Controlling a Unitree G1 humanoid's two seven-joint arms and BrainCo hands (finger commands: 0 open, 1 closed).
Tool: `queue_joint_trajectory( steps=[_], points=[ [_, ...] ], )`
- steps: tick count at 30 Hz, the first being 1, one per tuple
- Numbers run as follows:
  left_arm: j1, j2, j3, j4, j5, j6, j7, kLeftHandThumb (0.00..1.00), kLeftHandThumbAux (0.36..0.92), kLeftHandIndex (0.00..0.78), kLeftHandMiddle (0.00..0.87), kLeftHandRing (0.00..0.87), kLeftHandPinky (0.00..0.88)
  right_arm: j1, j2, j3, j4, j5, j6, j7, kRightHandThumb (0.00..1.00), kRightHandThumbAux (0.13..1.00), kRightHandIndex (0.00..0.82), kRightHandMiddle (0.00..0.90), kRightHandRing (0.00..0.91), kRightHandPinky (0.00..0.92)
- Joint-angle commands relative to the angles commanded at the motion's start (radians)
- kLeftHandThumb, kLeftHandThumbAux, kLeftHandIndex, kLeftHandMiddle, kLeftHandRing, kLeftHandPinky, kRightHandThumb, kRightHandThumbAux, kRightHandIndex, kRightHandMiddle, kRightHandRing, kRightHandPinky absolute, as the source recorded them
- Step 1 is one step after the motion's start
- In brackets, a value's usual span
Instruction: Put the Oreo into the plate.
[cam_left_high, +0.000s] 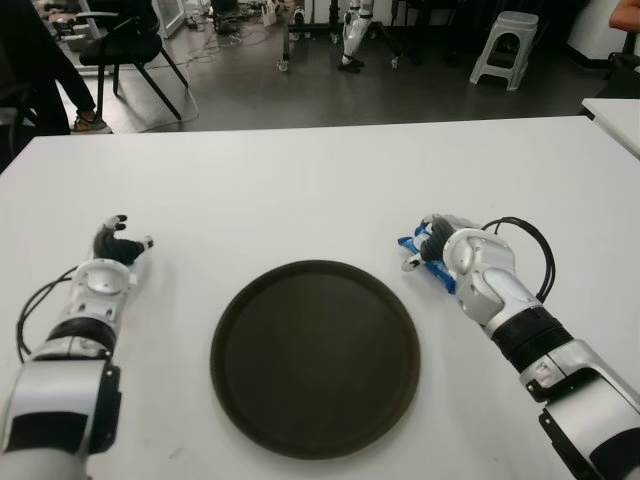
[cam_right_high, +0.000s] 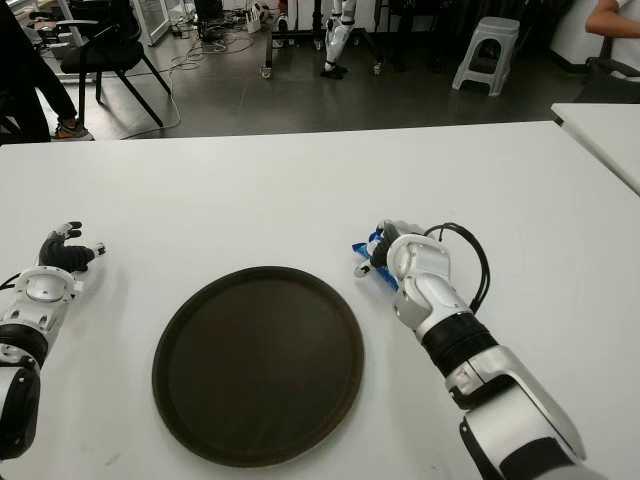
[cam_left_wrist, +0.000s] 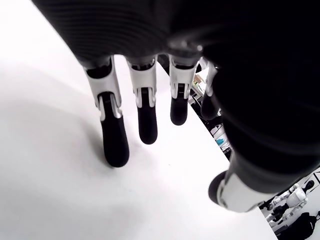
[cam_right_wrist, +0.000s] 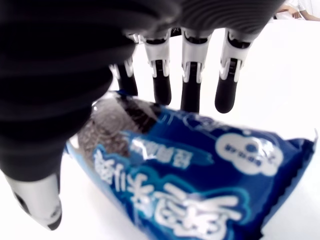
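Note:
A blue Oreo packet (cam_right_wrist: 200, 180) lies on the white table (cam_left_high: 300, 190), just right of the round dark plate (cam_left_high: 315, 355). Only its blue end (cam_left_high: 407, 243) shows past my right hand (cam_left_high: 438, 242), which sits over it. In the right wrist view the fingers (cam_right_wrist: 191, 80) reach straight out beyond the packet and the thumb (cam_right_wrist: 37, 200) stands at its side; they are not curled around it. Nothing is on the plate. My left hand (cam_left_high: 118, 243) shows left of the plate, fingers (cam_left_wrist: 114, 135) relaxed and holding nothing.
A second white table (cam_left_high: 615, 115) stands off the far right corner. Beyond the table's far edge are a black chair (cam_left_high: 135, 50), a grey stool (cam_left_high: 505, 45) and a person's legs (cam_left_high: 40, 70) at the far left. A black cable (cam_left_high: 530, 245) loops at my right wrist.

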Motion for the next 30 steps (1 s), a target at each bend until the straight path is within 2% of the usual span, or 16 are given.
queue_joint_trajectory(
  steps=[5, 9, 11, 13, 14, 19, 21, 23, 25, 28, 29, 30],
  points=[
    [0.001, 0.000, 0.005, -0.001, -0.006, -0.004, -0.010, 0.243, 0.762, 0.060, 0.129, 0.173, 0.195, 0.009, -0.001, -0.010, -0.017, 0.006, -0.003, -0.009, 0.000, 0.728, 0.239, 0.207, 0.202, 0.255],
    [0.001, 0.000, 0.006, -0.001, -0.006, -0.007, -0.012, 0.255, 0.757, 0.054, 0.128, 0.170, 0.199, 0.018, 0.005, -0.030, -0.027, 0.017, -0.005, -0.034, 0.076, 0.741, 0.313, 0.273, 0.258, 0.312],
    [0.002, 0.000, 0.004, -0.001, -0.004, -0.008, -0.008, 0.262, 0.759, 0.056, 0.131, 0.174, 0.204, 0.025, 0.009, -0.043, -0.032, 0.027, -0.012, -0.052, 0.152, 0.739, 0.376, 0.335, 0.321, 0.358],
    [0.002, 0.001, 0.000, 0.000, 0.001, -0.008, -0.004, 0.261, 0.758, 0.058, 0.132, 0.177, 0.207, 0.028, 0.012, -0.051, -0.033, 0.033, -0.016, -0.061, 0.186, 0.737, 0.402, 0.361, 0.346, 0.373],
    [0.002, 0.001, -0.002, 0.000, 0.003, -0.007, -0.003, 0.254, 0.756, 0.057, 0.132, 0.178, 0.209, 0.028, 0.013, -0.054, -0.033, 0.035, -0.017, -0.064, 0.205, 0.738, 0.427, 0.410, 0.404, 0.439],
    [0.001, 0.002, -0.008, 0.000, 0.007, -0.004, -0.001, 0.242, 0.754, 0.054, 0.128, 0.173, 0.199, 0.032, 0.017, -0.064, -0.034, 0.043, -0.022, -0.077, 0.243, 0.736, 0.475, 0.515, 0.524, 0.542],
    [0.001, 0.001, -0.004, 0.001, 0.002, -0.003, -0.005, 0.241, 0.753, 0.051, 0.124, 0.169, 0.195, 0.033, 0.022, -0.068, -0.037, 0.045, -0.017, -0.082, 0.264, 0.737, 0.496, 0.579, 0.600, 0.612],
    [0.001, 0.001, 0.001, 0.001, -0.006, -0.003, -0.009, 0.247, 0.758, 0.053, 0.123, 0.168, 0.195, 0.034, 0.026, -0.073, -0.039, 0.046, -0.011, -0.088, 0.315, 0.749, 0.533, 0.674, 0.712, 0.730],
    [0.002, 0.001, 0.004, 0.001, -0.010, -0.005, -0.009, 0.255, 0.759, 0.054, 0.123, 0.168, 0.196, 0.035, 0.027, -0.075, -0.039, 0.047, -0.012, -0.094, 0.335, 0.754, 0.547, 0.711, 0.753, 0.760],
    [0.003, 0.000, 0.007, 0.001, -0.012, -0.007, -0.008, 0.270, 0.758, 0.054, 0.125, 0.169, 0.198, 0.036, 0.026, -0.075, -0.033, 0.048, -0.020, -0.105, 0.348, 0.753, 0.551, 0.731, 0.776, 0.760],
    [0.003, 0.000, 0.008, 0.001, -0.013, -0.008, -0.008, 0.272, 0.756, 0.054, 0.126, 0.169, 0.197, 0.036, 0.025, -0.074, -0.030, 0.048, -0.024, -0.109, 0.470, 0.742, 0.507, 0.732, 0.777, 0.755],
    [0.004, 0.000, 0.009, 0.001, -0.013, -0.008, -0.007, 0.274, 0.754, 0.054, 0.127, 0.170, 0.197, 0.036, 0.025, -0.073, -0.028, 0.048, -0.026, -0.112, 0.549, 0.735, 0.479, 0.732, 0.777, 0.752]
  ],
)
